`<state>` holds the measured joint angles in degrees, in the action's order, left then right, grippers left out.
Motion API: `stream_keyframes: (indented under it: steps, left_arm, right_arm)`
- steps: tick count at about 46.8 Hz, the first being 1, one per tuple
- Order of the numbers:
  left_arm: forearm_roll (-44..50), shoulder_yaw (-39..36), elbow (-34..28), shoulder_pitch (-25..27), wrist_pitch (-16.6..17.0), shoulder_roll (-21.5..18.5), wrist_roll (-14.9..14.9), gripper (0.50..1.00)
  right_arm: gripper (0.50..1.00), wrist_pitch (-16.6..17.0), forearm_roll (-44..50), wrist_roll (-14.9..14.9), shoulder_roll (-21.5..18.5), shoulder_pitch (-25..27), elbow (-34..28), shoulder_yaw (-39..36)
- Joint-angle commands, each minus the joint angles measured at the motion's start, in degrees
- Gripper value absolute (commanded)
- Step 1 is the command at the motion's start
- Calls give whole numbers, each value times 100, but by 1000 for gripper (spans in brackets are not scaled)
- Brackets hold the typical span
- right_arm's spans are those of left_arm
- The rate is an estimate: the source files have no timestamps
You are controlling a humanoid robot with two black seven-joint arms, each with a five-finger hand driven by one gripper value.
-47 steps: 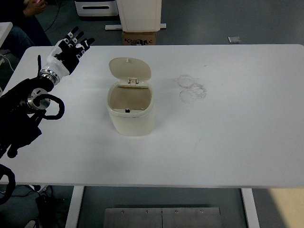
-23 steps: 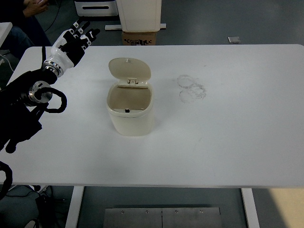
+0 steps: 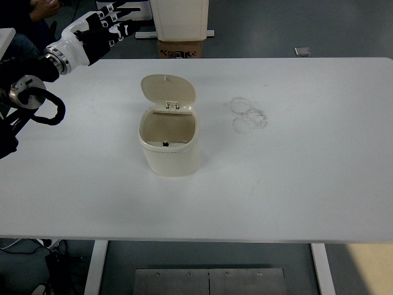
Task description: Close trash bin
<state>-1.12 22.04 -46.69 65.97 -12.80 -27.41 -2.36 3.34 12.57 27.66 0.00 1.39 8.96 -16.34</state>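
Note:
A cream trash bin (image 3: 169, 144) stands on the white table (image 3: 295, 172), left of centre. Its round lid (image 3: 168, 90) is tipped up and back on its hinge, so the bin's inside shows. My left hand (image 3: 107, 26) hovers high at the top left, up and to the left of the lid and well apart from it. Its fingers are spread and hold nothing. The right arm is out of view.
Faint ring marks (image 3: 249, 114) show on the table right of the bin. Behind the far edge stand a cardboard box (image 3: 180, 49) and a white cabinet (image 3: 179, 18). A person (image 3: 37, 12) sits at the top left corner.
My left arm has risen and swung up and to the right, from above the table's far left corner to beyond its far edge. The bin and its lid have not moved.

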Motion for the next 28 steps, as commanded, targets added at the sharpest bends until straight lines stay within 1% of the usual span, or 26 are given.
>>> stream_keyframes:
  steps: [1,7,10,17,23,28]
  left_arm:
    - [-11,-612,-33,327,-21,-89,112,1000]
    - [-20,-1579,-261,776,-65,-194,332,1000]
    - [-20,-1905,-437,978,-65,-265,411,1000]
    - [-29,-2239,-815,1400,-73,-405,482,1000]
    - [-29,-2502,-1202,1813,-196,-608,692,1000]
    - [-29,-2977,-1545,2244,-328,-669,894,1000]
  right_arm:
    - [991,0,0,3,0,1,0,-1]
    - [991,0,0,-6,0,1,0,-1]
    - [991,0,0,-6,0,1,0,-1]
    - [991,0,0,-6,0,1,0,-1]
    - [991,0,0,-6,0,1,0,-1]
    - [991,0,0,-6,0,1,0,-1]
